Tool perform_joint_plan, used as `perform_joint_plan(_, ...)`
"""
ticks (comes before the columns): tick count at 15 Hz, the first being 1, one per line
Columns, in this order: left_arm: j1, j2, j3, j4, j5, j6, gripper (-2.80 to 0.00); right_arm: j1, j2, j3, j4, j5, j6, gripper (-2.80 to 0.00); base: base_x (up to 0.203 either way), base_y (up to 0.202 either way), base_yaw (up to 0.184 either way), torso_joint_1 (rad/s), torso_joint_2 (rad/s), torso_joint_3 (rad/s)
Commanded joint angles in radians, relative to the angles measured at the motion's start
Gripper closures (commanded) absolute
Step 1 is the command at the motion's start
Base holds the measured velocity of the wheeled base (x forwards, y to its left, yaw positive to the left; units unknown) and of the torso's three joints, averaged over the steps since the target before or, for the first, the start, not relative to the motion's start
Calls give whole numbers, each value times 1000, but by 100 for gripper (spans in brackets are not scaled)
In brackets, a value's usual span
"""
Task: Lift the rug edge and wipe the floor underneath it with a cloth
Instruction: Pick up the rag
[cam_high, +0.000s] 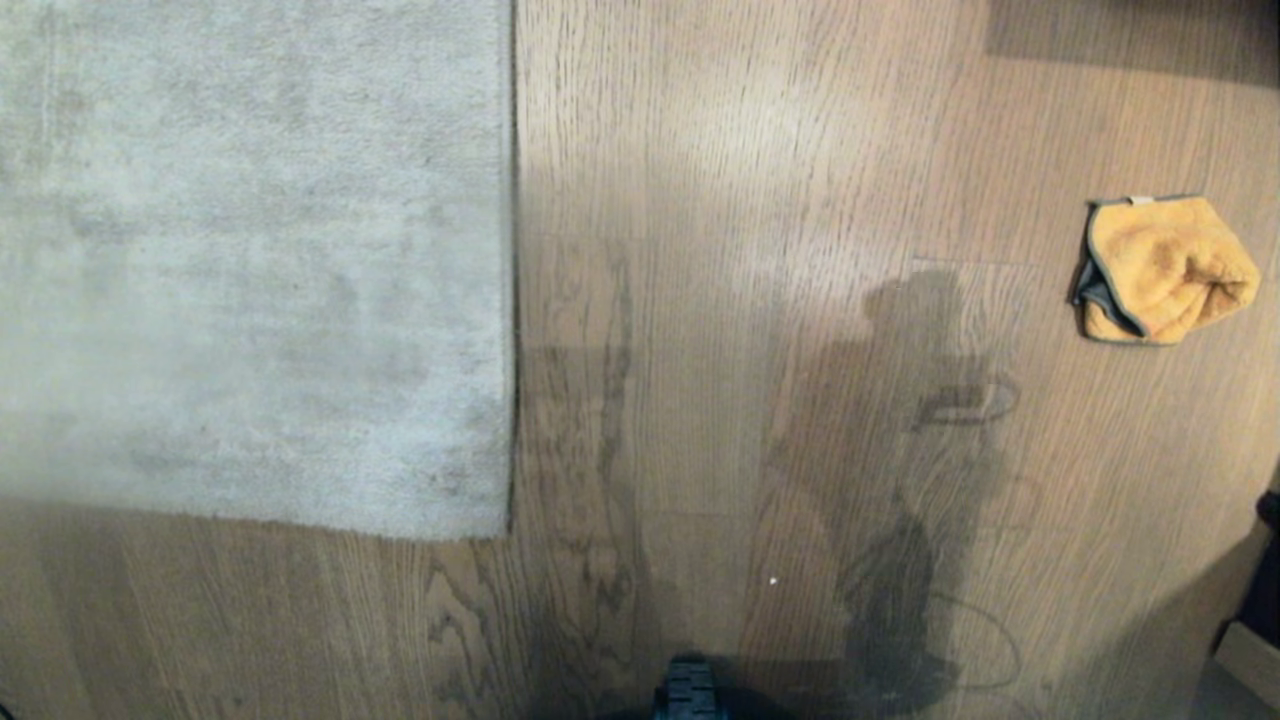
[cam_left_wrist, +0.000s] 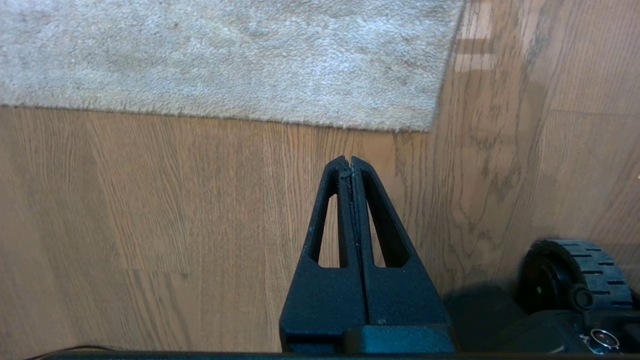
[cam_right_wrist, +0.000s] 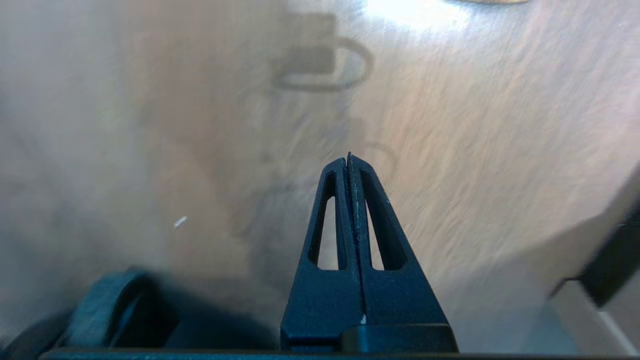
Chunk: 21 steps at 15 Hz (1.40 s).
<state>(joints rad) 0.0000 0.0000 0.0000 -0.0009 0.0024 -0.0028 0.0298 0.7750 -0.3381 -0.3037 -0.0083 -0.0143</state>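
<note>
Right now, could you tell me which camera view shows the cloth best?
The head view: the cloth lies whole and crumpled on the floor, right of the rug. The right wrist view shows only a sliver of its edge; the left wrist view doesn't show it.

No legible text, labels, brands, numbers or signs found in any view. Small white tag on the cloth (cam_high: 1160, 268) noted, too small to read.
</note>
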Motion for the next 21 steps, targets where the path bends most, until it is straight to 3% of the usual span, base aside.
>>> perform_joint_plan(1, 0, 0, 0, 0, 1, 0, 0, -46, 198, -41, -51, -6, -1, 0, 0, 0, 0, 0, 0, 0)
perform_joint_plan(4, 0, 0, 0, -1, 1, 0, 0, -180, 364, -151, -123, 3, -4, 0, 0, 0, 0, 0, 0, 0)
perform_joint_plan(5, 0, 0, 0, 1, 1, 0, 0, -200, 394, -180, -133, 22, -7, -280, 0, 0, 0, 0, 0, 0)
perform_joint_plan(8, 0, 0, 0, -1, 1, 0, 0, -229, 492, -263, -150, 60, -29, -280, 0, 0, 0, 0, 0, 0)
perform_joint_plan(15, 0, 0, 0, -1, 1, 0, 0, -286, 683, -503, -152, 70, -73, -280, 0, 0, 0, 0, 0, 0)
perform_joint_plan(17, 0, 0, 0, -1, 1, 0, 0, -334, 723, -560, -152, 110, -123, -280, 0, 0, 0, 0, 0, 0)
perform_joint_plan(21, 0, 0, 0, -1, 1, 0, 0, -406, 762, -603, -152, 268, -171, -280, 0, 0, 0, 0, 0, 0)
